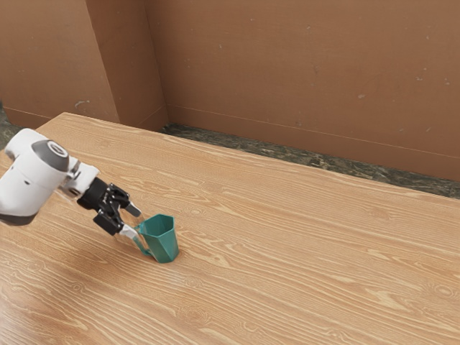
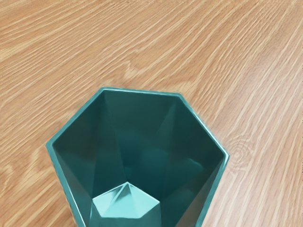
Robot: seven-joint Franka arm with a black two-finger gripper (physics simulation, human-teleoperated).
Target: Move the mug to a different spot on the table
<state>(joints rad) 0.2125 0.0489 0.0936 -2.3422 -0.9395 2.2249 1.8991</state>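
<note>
Mug: we see a teal faceted mug (image 1: 161, 237) standing mouth-up on the wooden table (image 1: 309, 237), right at the tip of our gripper (image 1: 131, 222).
Mug from the wrist: its six-sided rim and dark inside (image 2: 137, 161) lie directly under our hand, and we look straight down to its pale bottom.
Handle: a teal loop (image 1: 143, 246) on the mug's left side, just below the gripper.
Gripper: black, slanting down from the white arm (image 1: 34, 178), its tip at the mug's left side, by the handle. We cannot tell whether it is open or closed on the mug.
Table around the gripper: bare wood grain (image 2: 227, 52) on every side of the mug, stretching well beyond the gripper.
Behind: a brown wall (image 1: 309, 65) far past the gripper, with a dark strip of floor (image 1: 323, 159) between it and the table's far edge.
</note>
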